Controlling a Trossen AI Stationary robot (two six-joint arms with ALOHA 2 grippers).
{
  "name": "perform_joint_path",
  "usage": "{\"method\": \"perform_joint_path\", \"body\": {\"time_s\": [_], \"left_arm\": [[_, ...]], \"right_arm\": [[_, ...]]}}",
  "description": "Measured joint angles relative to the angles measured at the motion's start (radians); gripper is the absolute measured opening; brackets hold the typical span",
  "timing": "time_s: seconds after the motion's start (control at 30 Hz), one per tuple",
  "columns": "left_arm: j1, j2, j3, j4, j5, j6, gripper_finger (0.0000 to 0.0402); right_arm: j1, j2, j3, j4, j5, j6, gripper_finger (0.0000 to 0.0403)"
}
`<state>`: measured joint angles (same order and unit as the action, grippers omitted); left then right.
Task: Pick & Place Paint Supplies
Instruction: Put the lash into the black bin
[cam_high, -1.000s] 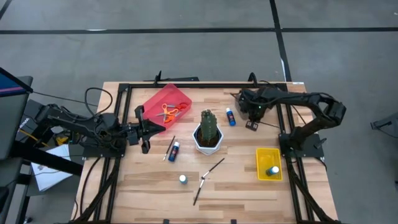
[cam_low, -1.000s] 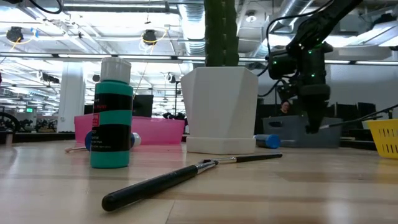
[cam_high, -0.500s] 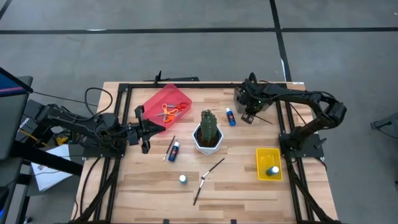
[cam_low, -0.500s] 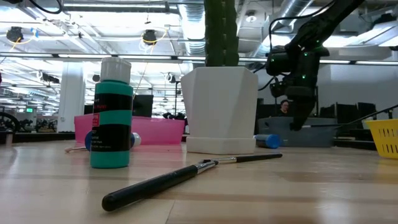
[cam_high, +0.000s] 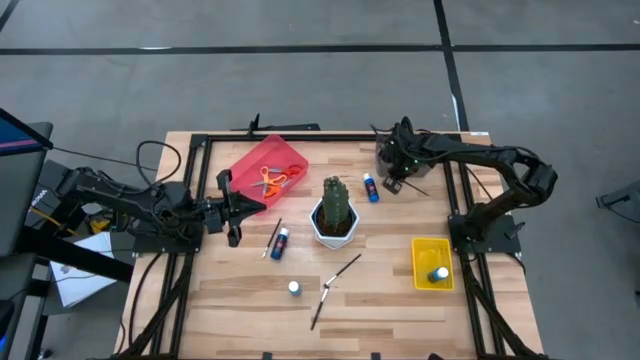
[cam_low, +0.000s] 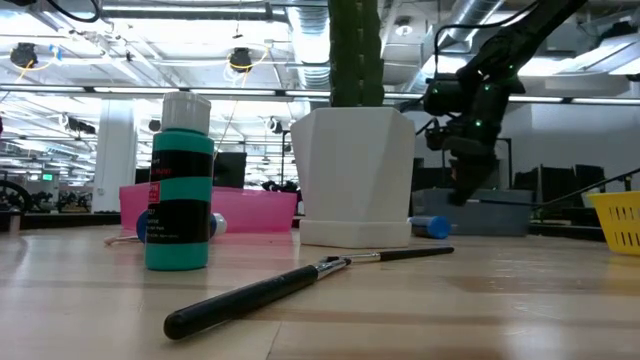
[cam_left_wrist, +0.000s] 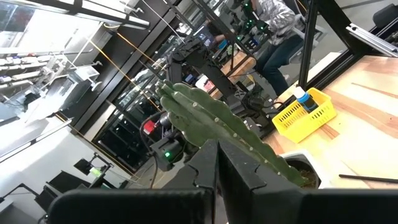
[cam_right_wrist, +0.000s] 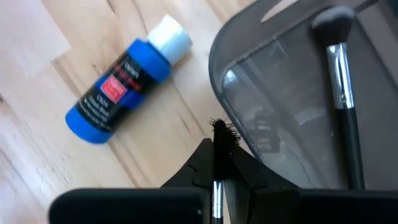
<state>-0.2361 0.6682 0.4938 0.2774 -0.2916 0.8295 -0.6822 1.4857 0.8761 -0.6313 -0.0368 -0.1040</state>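
My right gripper (cam_high: 393, 183) hangs at the far right of the table, shut on a thin dark paintbrush (cam_right_wrist: 217, 163). It stands over the rim of a grey clear tray (cam_right_wrist: 292, 106) in which another brush (cam_right_wrist: 340, 74) lies. A blue white-capped bottle (cam_right_wrist: 124, 78) lies on its side beside it. My left gripper (cam_high: 232, 207) waits shut at the left, by the red tray (cam_high: 262, 160) holding orange scissors (cam_high: 272, 181). More bottles (cam_high: 281, 241) (cam_high: 294, 288) and brushes (cam_high: 341, 273) lie on the wood in front of the cactus (cam_high: 335, 207). My right gripper pinches the paintbrush just behind its bristles, between the two fingers. The dark bristle tuft (cam_right_wrist: 222, 132) sticks out past the fingertips, and the metal ferrule (cam_right_wrist: 216, 202) runs back along the fingers. The fingers point steeply down. The brush is clear of the table.
A yellow basket (cam_high: 431, 250) with one bottle in it sits at the right, nearer the front. The cactus in its white pot (cam_low: 355, 175) stands mid-table. Black frame rails (cam_high: 300, 136) run along the far and side edges.
My right gripper has moved toward the far edge and a little to the left, toward the grey tray, tipping to point a little less steeply down. It has stayed shut, and the brush has gone with it.
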Motion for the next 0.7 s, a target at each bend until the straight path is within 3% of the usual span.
{"method": "perform_joint_path", "body": {"time_s": [0.2,0.4,0.7], "left_arm": [[0.0,0.0,0.0,0.0,0.0,-0.003,0.0007],[0.0,0.0,0.0,-0.001,-0.011,-0.004,0.0007],[0.0,0.0,0.0,-0.004,-0.023,-0.005,0.0007]], "right_arm": [[-0.015,0.0,0.0,0.03,-0.026,0.0,0.0008],[0.013,-0.068,0.0,0.01,-0.158,-0.012,0.0008],[-0.01,-0.265,0.077,-0.037,-0.146,-0.306,0.0008]]}}
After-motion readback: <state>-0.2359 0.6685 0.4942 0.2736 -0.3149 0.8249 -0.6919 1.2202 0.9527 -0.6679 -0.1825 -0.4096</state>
